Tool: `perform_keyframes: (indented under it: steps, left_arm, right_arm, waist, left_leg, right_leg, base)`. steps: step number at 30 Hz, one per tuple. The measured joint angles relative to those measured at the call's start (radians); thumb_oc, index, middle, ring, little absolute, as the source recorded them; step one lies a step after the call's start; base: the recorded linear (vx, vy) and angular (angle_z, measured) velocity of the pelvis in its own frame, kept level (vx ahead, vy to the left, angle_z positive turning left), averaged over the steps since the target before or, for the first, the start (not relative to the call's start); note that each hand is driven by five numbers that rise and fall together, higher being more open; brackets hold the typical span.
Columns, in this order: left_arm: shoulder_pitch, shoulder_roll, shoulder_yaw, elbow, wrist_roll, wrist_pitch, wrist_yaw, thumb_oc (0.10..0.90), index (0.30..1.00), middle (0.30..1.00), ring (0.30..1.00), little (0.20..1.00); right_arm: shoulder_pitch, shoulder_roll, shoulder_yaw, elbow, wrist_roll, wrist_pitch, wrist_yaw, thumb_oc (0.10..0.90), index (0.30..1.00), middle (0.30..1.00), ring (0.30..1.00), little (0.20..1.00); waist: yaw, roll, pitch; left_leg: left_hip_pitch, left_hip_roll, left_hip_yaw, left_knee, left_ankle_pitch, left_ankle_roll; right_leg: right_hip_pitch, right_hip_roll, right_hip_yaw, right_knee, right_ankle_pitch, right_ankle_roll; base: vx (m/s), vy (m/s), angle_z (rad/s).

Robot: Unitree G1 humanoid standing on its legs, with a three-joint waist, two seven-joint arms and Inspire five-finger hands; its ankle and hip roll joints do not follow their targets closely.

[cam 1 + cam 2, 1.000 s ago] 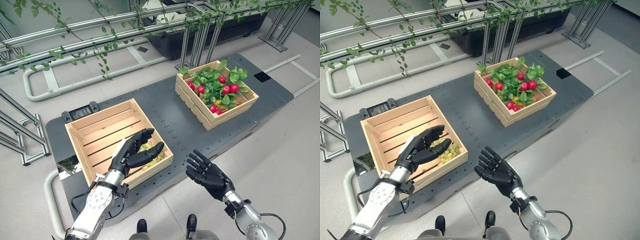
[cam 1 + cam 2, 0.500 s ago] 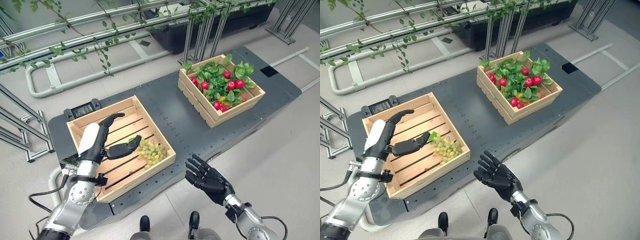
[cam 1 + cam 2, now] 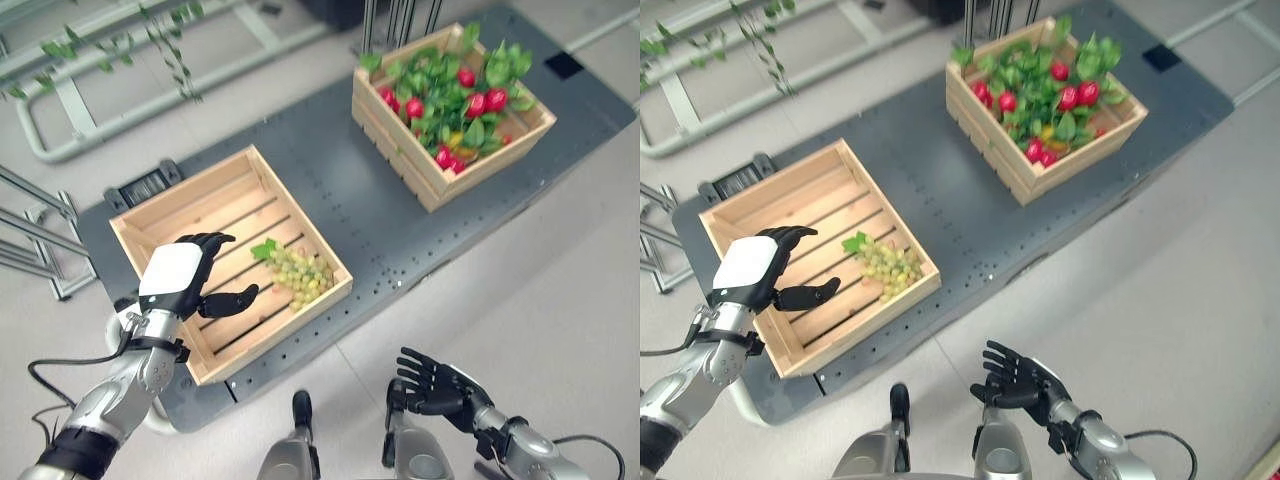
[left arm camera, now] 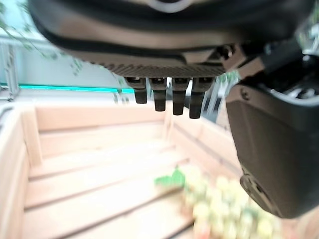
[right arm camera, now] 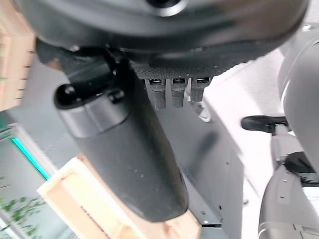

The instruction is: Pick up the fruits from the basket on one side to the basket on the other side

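Note:
A bunch of green grapes with a leaf lies in the near right corner of the left wooden crate, which holds nothing else. My left hand hovers open over that crate's near left part, a short way left of the grapes, holding nothing. The right wooden crate at the far right is full of red fruits among green leaves. My right hand hangs open low at the front, off the platform, with nothing in it.
Both crates stand on a dark grey perforated platform. Metal rails and leafy vines run behind it. A metal frame stands to the left. Pale floor lies in front.
The camera has tilted down. My left hand has drawn back to the left from over the grapes, leaving them in the left crate. My right hand has dropped lower.

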Motion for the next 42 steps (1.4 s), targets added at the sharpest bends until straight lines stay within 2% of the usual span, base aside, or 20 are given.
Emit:
perform_keyframes:
  steps: [3, 6, 9, 12, 14, 26, 30, 36, 42]
  left_arm:
    - [-0.072, 0.015, -0.039, 0.028, 0.025, 0.029, 0.015, 0.8, 0.9, 0.9, 0.9, 0.9]
    - [-0.134, 0.026, -0.095, 0.06, 0.065, 0.054, 0.031, 0.8, 0.9, 0.9, 0.9, 0.9]
    - [-0.205, 0.03, -0.148, 0.095, 0.082, 0.074, 0.038, 0.8, 0.9, 0.9, 0.9, 0.9]
    - [-0.235, 0.029, -0.162, 0.12, 0.101, 0.088, 0.051, 0.8, 0.9, 0.9, 0.9, 0.9]
    - [-0.263, 0.028, -0.19, 0.142, 0.11, 0.105, 0.093, 0.8, 0.9, 0.9, 0.9, 0.9]
    - [-0.313, -0.027, -0.198, 0.211, 0.18, 0.144, 0.232, 0.8, 0.9, 0.9, 0.9, 0.9]
    - [-0.321, -0.035, -0.204, 0.212, 0.226, 0.153, 0.226, 0.8, 0.9, 0.9, 0.9, 0.9]
    - [-0.422, -0.034, -0.321, 0.242, 0.322, 0.201, 0.108, 0.8, 0.9, 0.9, 0.9, 0.9]
    - [-0.453, -0.035, -0.371, 0.284, 0.376, 0.247, 0.085, 0.8, 0.9, 0.9, 0.9, 0.9]
  right_arm:
    - [-0.054, -0.004, 0.022, -0.003, 0.001, 0.008, 0.0, 0.8, 0.9, 0.9, 0.9, 0.9]
    - [-0.063, -0.014, 0.035, -0.001, 0.0, 0.018, 0.0, 0.8, 0.9, 0.9, 0.9, 0.9]
    - [-0.089, -0.032, 0.063, -0.001, 0.003, 0.022, 0.0, 0.8, 0.9, 0.9, 0.9, 0.9]
    - [-0.114, -0.033, 0.062, 0.0, 0.011, 0.022, -0.001, 0.8, 0.9, 0.9, 0.9, 0.9]
    - [-0.122, -0.033, 0.063, 0.0, 0.011, 0.025, -0.001, 0.8, 0.9, 0.9, 0.9, 0.9]
    - [-0.134, -0.028, 0.101, 0.025, 0.01, 0.045, -0.023, 0.8, 0.9, 0.9, 0.9, 0.9]
    - [-0.144, -0.021, 0.102, 0.035, 0.01, 0.05, -0.026, 0.8, 0.9, 0.9, 0.9, 0.9]
    - [-0.179, -0.019, 0.107, 0.032, 0.016, 0.059, -0.063, 0.8, 0.9, 0.9, 0.9, 0.9]
    - [-0.204, -0.019, 0.13, 0.033, 0.049, 0.059, -0.096, 0.8, 0.9, 0.9, 0.9, 0.9]
  waist:
    - [-0.017, -0.011, 0.079]
    - [-0.021, -0.013, 0.107]
    - [-0.029, -0.015, 0.113]
    - [-0.041, -0.025, 0.12]
    - [-0.044, -0.024, 0.12]
    - [-0.041, -0.025, 0.122]
    - [-0.042, -0.027, 0.123]
    - [-0.045, -0.028, 0.124]
    - [-0.051, -0.034, 0.127]
  left_leg:
    - [-0.011, 0.001, 0.001, 0.015, 0.0, 0.001]
    - [-0.019, 0.001, 0.003, 0.017, -0.002, 0.001]
    - [-0.044, 0.0, 0.005, 0.032, -0.004, 0.002]
    - [-0.05, -0.001, 0.013, 0.042, -0.004, 0.003]
    - [-0.062, 0.0, 0.015, 0.055, -0.005, 0.003]
    - [-0.116, 0.004, 0.01, 0.097, -0.006, 0.003]
    - [-0.119, 0.004, 0.009, 0.097, -0.006, 0.003]
    - [-0.139, 0.003, 0.009, 0.102, -0.006, 0.003]
    - [-0.149, 0.004, 0.028, 0.103, -0.007, 0.004]
  right_leg:
    - [-0.001, 0.0, 0.003, 0.002, 0.0, 0.0]
    - [-0.008, -0.001, 0.004, 0.003, 0.0, -0.001]
    - [-0.038, -0.001, 0.011, 0.026, -0.002, -0.003]
    - [-0.053, -0.002, 0.022, 0.039, -0.003, -0.004]
    - [-0.067, -0.001, 0.026, 0.05, -0.005, -0.006]
    - [-0.12, -0.002, 0.032, 0.094, -0.008, -0.012]
    - [-0.124, -0.002, 0.031, 0.094, -0.008, -0.012]
    - [-0.142, -0.002, 0.032, 0.098, -0.008, -0.012]
    - [-0.166, -0.002, 0.051, 0.107, -0.008, -0.012]
  base:
    - [-0.03, 0.013, 0.08]
    - [-0.04, 0.019, -0.01]
    - [-0.03, 0.023, -0.03]
    - [-0.04, 0.036, -0.11]
    - [-0.03, 0.021, -0.04]
    - [0.0, 0.0, 0.0]
    - [0.0, 0.0, 0.0]
    - [0.0, 0.0, 0.0]
    - [0.02, 0.005, -0.07]
